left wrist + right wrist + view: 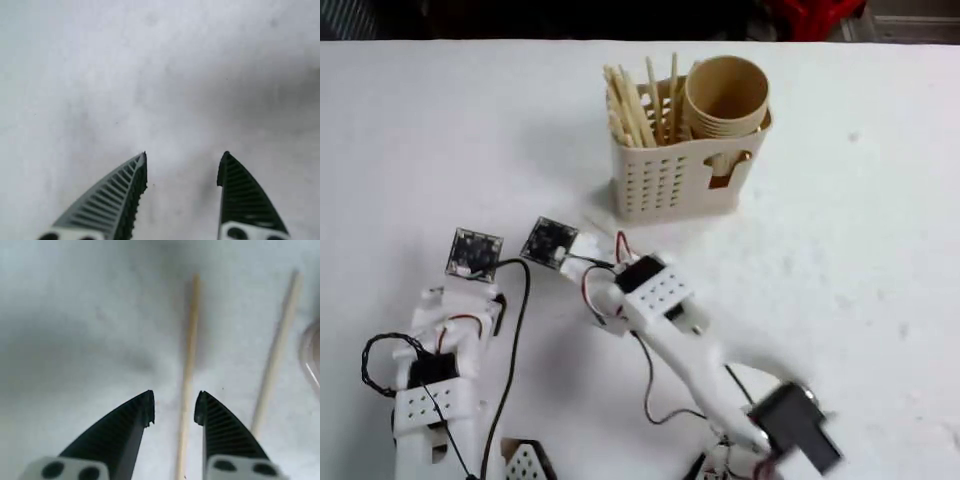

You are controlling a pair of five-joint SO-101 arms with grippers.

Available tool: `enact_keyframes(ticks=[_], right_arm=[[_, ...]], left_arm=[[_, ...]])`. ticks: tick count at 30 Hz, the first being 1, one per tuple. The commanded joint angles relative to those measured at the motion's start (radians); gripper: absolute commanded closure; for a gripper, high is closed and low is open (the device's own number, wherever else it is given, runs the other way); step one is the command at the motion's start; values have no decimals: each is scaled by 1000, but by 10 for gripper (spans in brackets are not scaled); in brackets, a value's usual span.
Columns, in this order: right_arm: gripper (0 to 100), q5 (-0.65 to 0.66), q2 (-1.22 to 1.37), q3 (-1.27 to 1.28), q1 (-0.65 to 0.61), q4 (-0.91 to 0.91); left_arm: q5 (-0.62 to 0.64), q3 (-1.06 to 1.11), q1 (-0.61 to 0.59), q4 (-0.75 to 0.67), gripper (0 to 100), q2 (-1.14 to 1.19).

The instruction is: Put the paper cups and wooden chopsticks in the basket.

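Observation:
A cream slotted basket (pixel 670 185) stands at the back of the table. It holds a stack of paper cups (pixel 725 95) and several wooden chopsticks (pixel 640 105) standing upright. My right gripper (pixel 174 407) is open low over the table, and a loose chopstick (pixel 191 340) lies between its fingers, nearer one of them. A second chopstick (pixel 277 350) lies beside it, outside the fingers. The right arm (pixel 655 295) stretches toward the basket's near left corner. My left gripper (pixel 182 165) is open over bare table, with nothing between its fingers; its arm (pixel 445 340) sits at the front left.
White table top (pixel 840 250) all around. Black cables (pixel 515 330) loop between the two arms at the front. A pale curved edge (pixel 312 355) shows at the border of the right wrist view.

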Motion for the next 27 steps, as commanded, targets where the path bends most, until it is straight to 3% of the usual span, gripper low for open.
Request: enact_keyframes(ticks=[1,11,16,19,27], right_arm=[[857,18,87,-6,31,-88],[863,14,194,-64,93,-94],[989,14,193,-68,93,-90],[977,12,189,-84,93,-50],[982,-71,-111,-101,93,127]], left_arm=[[5,-5,-7,-21,766,-12],[5,-5,-7,-21,766,-12],[5,-5,-7,-21,766,-12],[5,-5,-7,-21,766,-12],[5,-5,-7,-21,766,-12]])
